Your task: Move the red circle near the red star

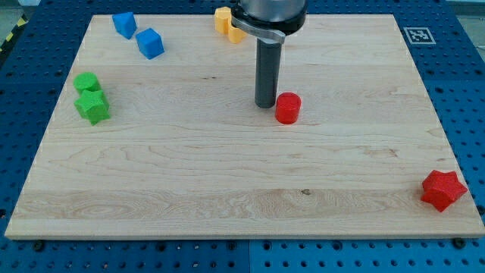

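Note:
The red circle, a short red cylinder, stands a little right of the board's middle. The red star lies near the board's bottom right corner, far from the circle. My tip is on the board just to the left of the red circle, close to it or touching its left side.
The wooden board lies on a blue pegboard table. Two blue blocks sit at the top left. Two green blocks sit at the left edge. Yellow and orange blocks sit at the top, partly behind the arm.

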`<state>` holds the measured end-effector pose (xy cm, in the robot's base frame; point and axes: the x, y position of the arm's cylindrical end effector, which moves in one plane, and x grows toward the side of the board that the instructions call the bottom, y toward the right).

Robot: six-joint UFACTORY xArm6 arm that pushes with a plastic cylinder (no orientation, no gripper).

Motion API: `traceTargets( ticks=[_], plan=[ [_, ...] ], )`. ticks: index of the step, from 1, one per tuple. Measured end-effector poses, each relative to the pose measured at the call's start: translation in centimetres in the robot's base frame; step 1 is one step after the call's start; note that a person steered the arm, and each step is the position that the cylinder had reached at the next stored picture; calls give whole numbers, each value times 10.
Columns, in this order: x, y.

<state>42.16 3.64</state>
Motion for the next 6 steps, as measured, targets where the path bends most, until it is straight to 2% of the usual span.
traceTargets(
  ticks=[4, 6],
  plan=[
    [35, 121],
    [43, 128]
  ],
)
